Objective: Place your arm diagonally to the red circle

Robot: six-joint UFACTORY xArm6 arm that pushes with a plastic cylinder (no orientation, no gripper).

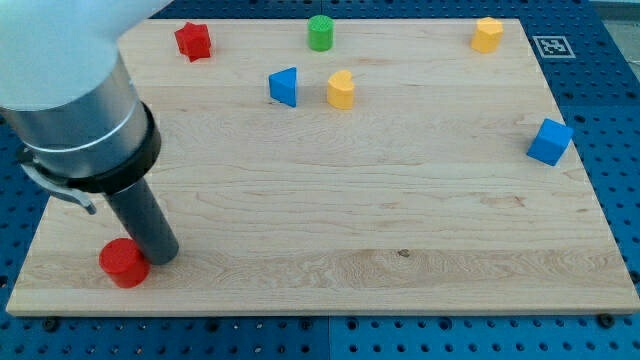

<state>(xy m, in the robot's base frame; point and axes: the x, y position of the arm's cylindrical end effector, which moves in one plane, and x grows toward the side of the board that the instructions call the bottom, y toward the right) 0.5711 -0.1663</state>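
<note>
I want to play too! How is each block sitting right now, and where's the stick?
red circle: flat, touching my tip
my tip: down, right of it
red star: alone
green cylinder: upright
blue triangle: alone
yellow heart: alone
yellow block: near edge
blue cube: near edge

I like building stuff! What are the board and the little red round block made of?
The board looks like pale wood with a smooth finish: grain lines run across it. The red circle, touching my tip, looks like matte painted wood or plastic; I can't tell which.
</note>
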